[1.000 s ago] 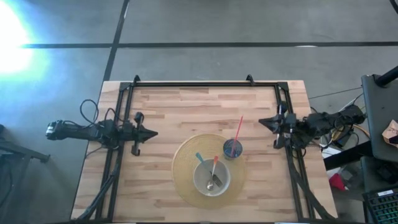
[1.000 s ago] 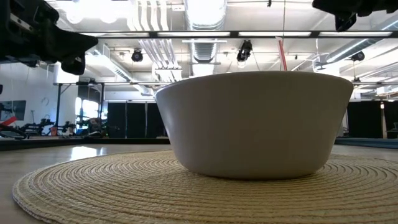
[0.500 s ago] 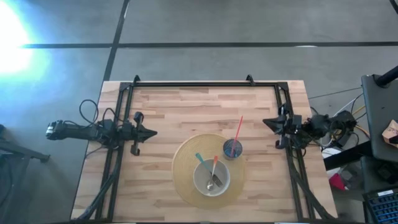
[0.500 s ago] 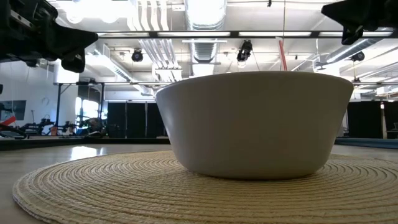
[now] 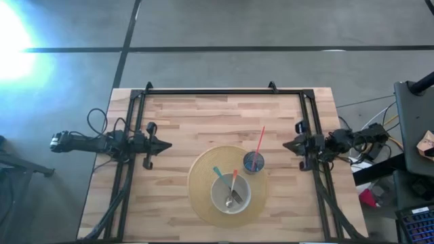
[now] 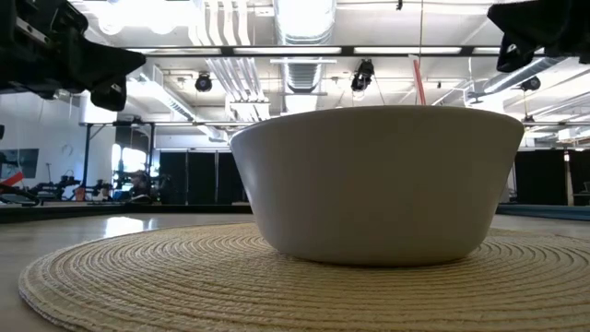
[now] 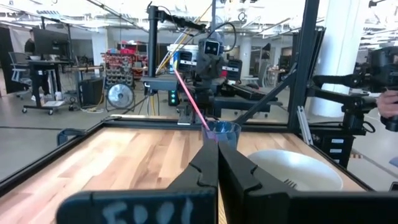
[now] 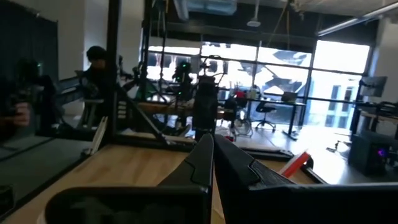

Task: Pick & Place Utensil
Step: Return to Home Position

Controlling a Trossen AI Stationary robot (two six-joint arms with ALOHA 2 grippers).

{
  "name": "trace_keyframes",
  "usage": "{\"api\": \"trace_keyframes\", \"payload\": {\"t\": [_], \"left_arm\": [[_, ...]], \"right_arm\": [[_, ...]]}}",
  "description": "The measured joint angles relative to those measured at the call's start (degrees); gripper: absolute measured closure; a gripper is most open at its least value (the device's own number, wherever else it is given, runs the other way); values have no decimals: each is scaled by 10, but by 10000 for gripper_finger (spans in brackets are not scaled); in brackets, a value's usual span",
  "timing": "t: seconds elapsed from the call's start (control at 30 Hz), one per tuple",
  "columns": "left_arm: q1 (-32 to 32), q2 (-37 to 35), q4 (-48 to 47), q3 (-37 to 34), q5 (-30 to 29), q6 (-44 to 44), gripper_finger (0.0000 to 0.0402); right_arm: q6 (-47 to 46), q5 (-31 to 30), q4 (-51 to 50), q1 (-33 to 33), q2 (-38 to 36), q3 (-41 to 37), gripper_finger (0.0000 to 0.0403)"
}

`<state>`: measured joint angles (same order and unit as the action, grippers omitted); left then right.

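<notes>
With my left gripper point(image 5: 165, 144) and right gripper point(image 5: 286, 145) both pressed together, well apart from the woven brown mat point(image 5: 200, 177), I judge the slim orange-handled spoon point(image 5: 234, 180) leaning in the round white bowl point(image 5: 214, 196) to be light, stiff and slippery, best pinched at mid-handle.

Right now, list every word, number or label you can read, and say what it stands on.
White marking on the left gripper body, left wrist view: perhaps "F" first, the rest too blurred to read.
No text shows on the white bowl, blue cup or mat.
</notes>
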<state>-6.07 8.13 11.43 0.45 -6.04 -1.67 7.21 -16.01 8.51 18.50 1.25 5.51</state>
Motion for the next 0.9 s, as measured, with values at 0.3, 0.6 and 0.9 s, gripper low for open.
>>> {"api": "trace_keyframes", "payload": {"t": [0.3, 0.6, 0.9], "left_arm": [[0, 1, -5, 0, 0, 0, 399], [0, 1, -6, -1, 0, -1, 399], [0, 2, -13, -1, 0, -1, 399]], "right_arm": [[-20, 27, 18, -62, 4, -50, 394], [-24, 79, 12, -184, 3, -49, 394], [-74, 133, -77, -279, 4, -49, 394]]}}
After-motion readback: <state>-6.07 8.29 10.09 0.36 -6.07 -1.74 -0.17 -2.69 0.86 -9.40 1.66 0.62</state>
